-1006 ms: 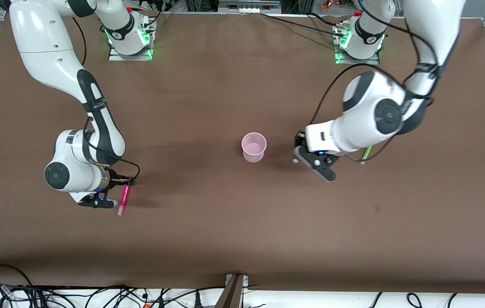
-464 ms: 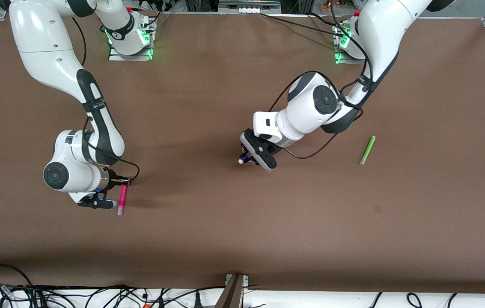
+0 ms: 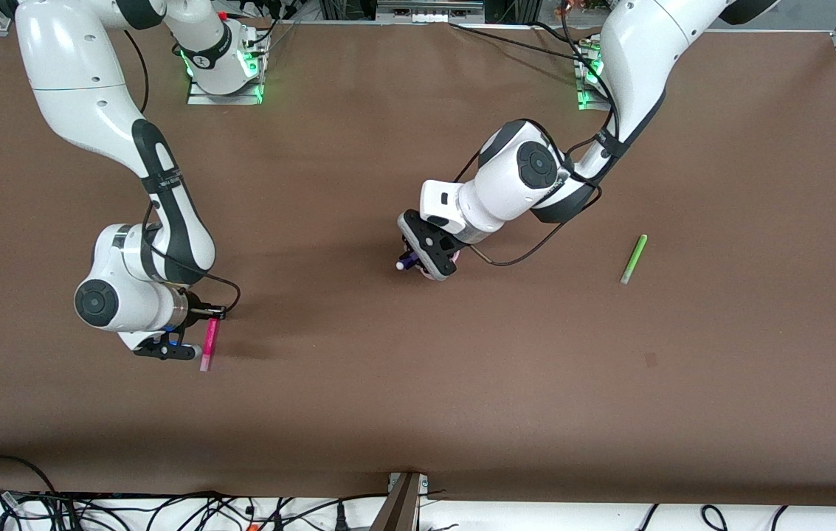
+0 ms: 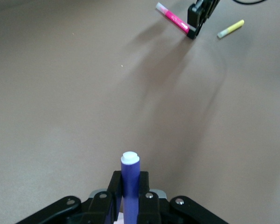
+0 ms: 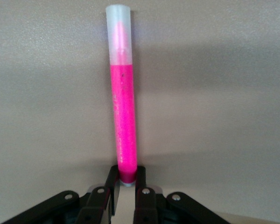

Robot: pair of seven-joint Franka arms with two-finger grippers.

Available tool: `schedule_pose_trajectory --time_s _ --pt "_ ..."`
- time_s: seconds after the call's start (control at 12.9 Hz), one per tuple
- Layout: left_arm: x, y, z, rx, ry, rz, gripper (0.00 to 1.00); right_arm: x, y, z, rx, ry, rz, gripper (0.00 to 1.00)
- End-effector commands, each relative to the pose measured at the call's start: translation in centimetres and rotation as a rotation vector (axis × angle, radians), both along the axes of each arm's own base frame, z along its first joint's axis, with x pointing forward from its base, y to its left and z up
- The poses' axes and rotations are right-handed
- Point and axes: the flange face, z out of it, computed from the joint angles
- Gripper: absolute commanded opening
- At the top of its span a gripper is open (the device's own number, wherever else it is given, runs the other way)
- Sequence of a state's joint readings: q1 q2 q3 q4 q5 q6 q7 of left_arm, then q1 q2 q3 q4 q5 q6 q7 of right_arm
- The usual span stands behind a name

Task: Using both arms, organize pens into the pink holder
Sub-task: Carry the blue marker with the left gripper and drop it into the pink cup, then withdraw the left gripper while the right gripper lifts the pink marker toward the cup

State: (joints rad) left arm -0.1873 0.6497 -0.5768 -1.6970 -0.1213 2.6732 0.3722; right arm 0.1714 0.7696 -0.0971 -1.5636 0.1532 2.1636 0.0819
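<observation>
My left gripper [image 3: 418, 259] is shut on the dark purple pen [image 3: 407, 261], which points out past the fingers with its white cap forward [image 4: 130, 165]. It hangs over the spot where the pink holder stands, and the hand hides the holder. My right gripper [image 3: 212, 316] is shut on one end of the magenta pen [image 3: 208, 344] and holds it low over the table, near the right arm's end. The pen's clear cap points away from the fingers [image 5: 122, 116]. The light green pen [image 3: 633, 259] lies on the table toward the left arm's end. The yellow pen [image 4: 231, 29] lies beside the right gripper [image 4: 196, 18].
The brown table [image 3: 418, 383] is bare round the pens. Both arm bases stand along its edge farthest from the front camera. Cables lie off the edge nearest the front camera.
My left arm has swung toward the table's middle with the purple pen, covering the pink holder and uncovering the green pen. My right gripper has barely moved with the magenta pen.
</observation>
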Motion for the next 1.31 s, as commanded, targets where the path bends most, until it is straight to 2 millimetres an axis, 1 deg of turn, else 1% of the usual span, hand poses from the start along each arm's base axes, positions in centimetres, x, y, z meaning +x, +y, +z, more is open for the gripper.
schedule_pose_trajectory --time_s 0.0,0.08,0.15,0.23,0.39,0.46,0.54,0.62,0.7,0.77,0.85,0.93,1.01,1.16,1.24 --pt "-0.4 0.1 -0.2 -0.005 -0.025 -0.030 0.00 0.2 0.5 0.2 0.018 0.005 0.002 0.08" --pt "-0.6 0.2 -0.6 0.000 -0.017 -0.029 0.00 0.1 0.8 0.3 0.023 0.015 0.002 0.08" --pt "-0.7 0.2 -0.8 0.002 -0.014 -0.032 0.63 0.0 1.0 1.0 0.036 0.021 -0.004 0.08" --pt "-0.7 0.4 -0.7 0.007 -0.017 -0.035 1.00 0.1 1.2 1.7 0.039 0.026 -0.004 0.08" --pt "-0.7 0.4 0.3 0.006 -0.025 -0.032 1.00 0.8 1.6 3.4 0.047 0.044 0.004 0.08" --pt "-0.5 0.7 0.8 0.006 -0.028 -0.023 1.00 0.8 1.7 4.1 0.051 0.069 0.007 0.08" --pt "-0.3 1.0 1.4 0.006 -0.031 -0.019 1.00 1.1 2.2 5.1 0.068 0.083 0.003 0.08" --pt "-0.2 1.4 2.0 0.019 -0.019 -0.024 1.00 1.2 2.6 5.9 0.098 0.102 -0.011 0.08" --pt "0.2 2.3 3.0 0.037 0.004 -0.022 1.00 1.1 3.0 6.2 0.118 0.127 -0.022 0.08" --pt "0.6 3.4 4.3 0.058 0.038 -0.012 1.00 1.1 3.6 6.9 0.126 0.151 -0.042 0.08" --pt "0.6 4.5 6.0 0.092 0.083 0.001 1.00 1.2 4.0 8.1 0.122 0.173 -0.069 0.08" --pt "0.6 5.6 7.9 0.131 0.125 0.009 1.00 1.2 5.1 9.1 0.120 0.196 -0.085 0.08" --pt "-0.1 6.6 9.0 0.189 0.186 0.006 1.00 1.0 6.1 9.7 0.119 0.219 -0.104 0.08" --pt "0.0 9.9 11.2 0.264 0.283 0.077 1.00 0.6 8.3 10.5 0.156 0.267 -0.171 0.08" --pt "0.6 12.3 12.1 0.301 0.306 0.107 1.00 0.2 9.5 10.9 0.180 0.298 -0.220 0.08"
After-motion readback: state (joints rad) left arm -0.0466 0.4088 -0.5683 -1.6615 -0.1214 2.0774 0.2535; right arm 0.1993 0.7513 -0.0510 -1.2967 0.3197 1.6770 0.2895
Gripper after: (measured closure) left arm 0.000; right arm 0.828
